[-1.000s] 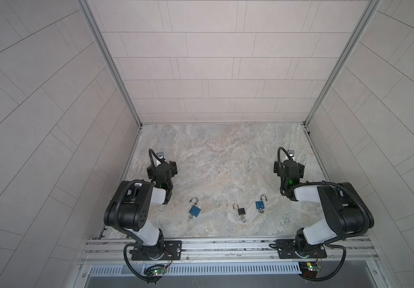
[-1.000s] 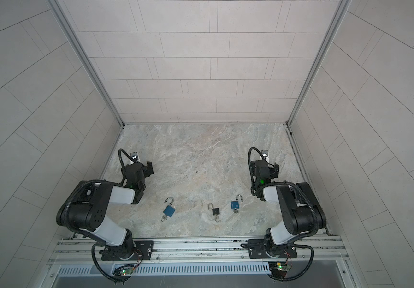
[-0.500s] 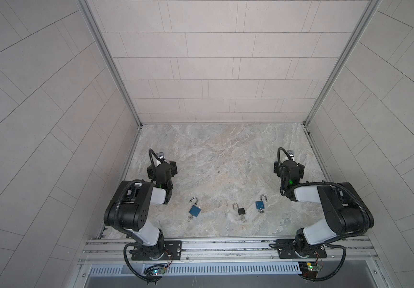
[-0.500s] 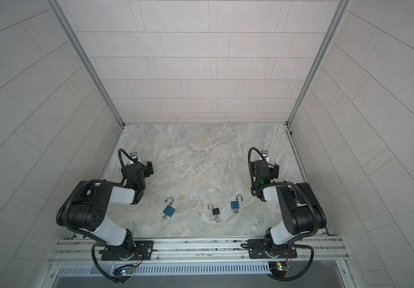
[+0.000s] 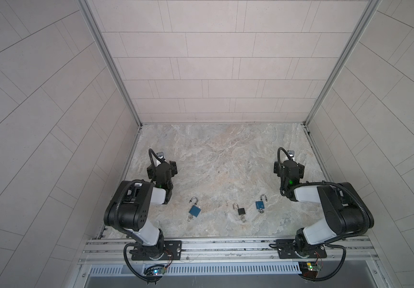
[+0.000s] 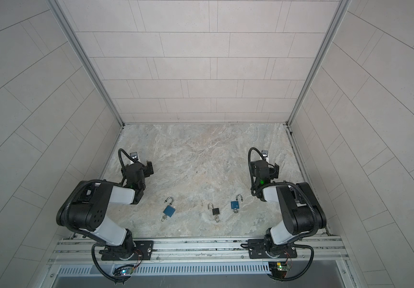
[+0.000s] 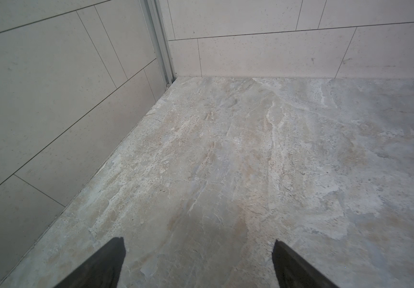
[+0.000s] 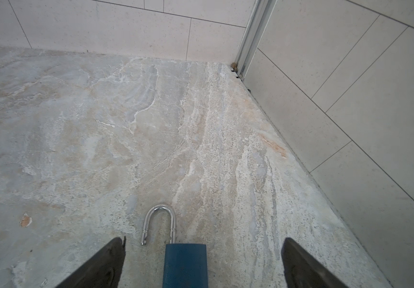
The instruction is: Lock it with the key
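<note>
Pale veined marble tabletop [image 5: 226, 154] within tiled walls carries three open-shackled padlocks near the front rail: a blue square padlock [image 5: 194, 210], a small black padlock [image 5: 241, 211] and a second blue padlock [image 5: 260, 205]. Nothing has moved in the last second. The left gripper [image 7: 198, 241] and the right gripper [image 8: 203, 239] both gape wide and empty, so locking hasn't begun.

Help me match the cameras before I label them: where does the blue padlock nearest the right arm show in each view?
In a top view: blue padlock, rightmost of three in the row.
In a top view: same place.
Left wrist: not in it.
Right wrist: bottom edge, centred.
Shared landmark: back-right corner post.
</note>
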Controlling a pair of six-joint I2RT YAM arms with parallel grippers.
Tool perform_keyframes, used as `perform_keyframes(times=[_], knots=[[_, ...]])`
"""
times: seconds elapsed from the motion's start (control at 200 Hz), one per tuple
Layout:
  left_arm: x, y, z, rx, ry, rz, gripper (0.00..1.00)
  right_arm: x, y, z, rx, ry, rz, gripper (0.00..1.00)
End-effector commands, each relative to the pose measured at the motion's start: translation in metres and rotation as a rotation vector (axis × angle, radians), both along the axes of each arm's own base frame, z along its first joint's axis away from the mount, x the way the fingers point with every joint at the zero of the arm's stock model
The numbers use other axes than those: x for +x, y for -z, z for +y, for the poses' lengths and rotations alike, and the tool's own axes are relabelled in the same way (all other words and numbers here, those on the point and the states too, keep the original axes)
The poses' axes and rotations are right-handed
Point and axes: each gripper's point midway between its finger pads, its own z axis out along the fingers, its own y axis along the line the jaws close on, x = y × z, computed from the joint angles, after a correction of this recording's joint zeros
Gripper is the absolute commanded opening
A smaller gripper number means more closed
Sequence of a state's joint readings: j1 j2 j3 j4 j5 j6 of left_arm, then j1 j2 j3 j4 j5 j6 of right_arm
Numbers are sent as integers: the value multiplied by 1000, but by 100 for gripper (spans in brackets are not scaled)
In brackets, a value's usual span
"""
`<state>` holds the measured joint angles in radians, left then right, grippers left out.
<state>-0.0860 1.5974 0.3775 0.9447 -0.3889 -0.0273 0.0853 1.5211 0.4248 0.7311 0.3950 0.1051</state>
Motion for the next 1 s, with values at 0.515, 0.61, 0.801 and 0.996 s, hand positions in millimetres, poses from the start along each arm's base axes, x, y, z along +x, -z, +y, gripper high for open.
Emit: perform_keyframes(times=[0.515,0.61,0.801,0.996], knots=[[-24,-79,-3,-72,-58,1,100,-17,-82,0,9,14,-18,100],[-33,-91,-13,-158,-24,17,100,-23,-98,7,65,-11,30,100],[-62,-98,-24,-364,-34,23,100,-35,-110,26,182,-60,122,100],[-84,-70,-71,-587,108,262,100,-59,-118,48,292,-77,163,100]])
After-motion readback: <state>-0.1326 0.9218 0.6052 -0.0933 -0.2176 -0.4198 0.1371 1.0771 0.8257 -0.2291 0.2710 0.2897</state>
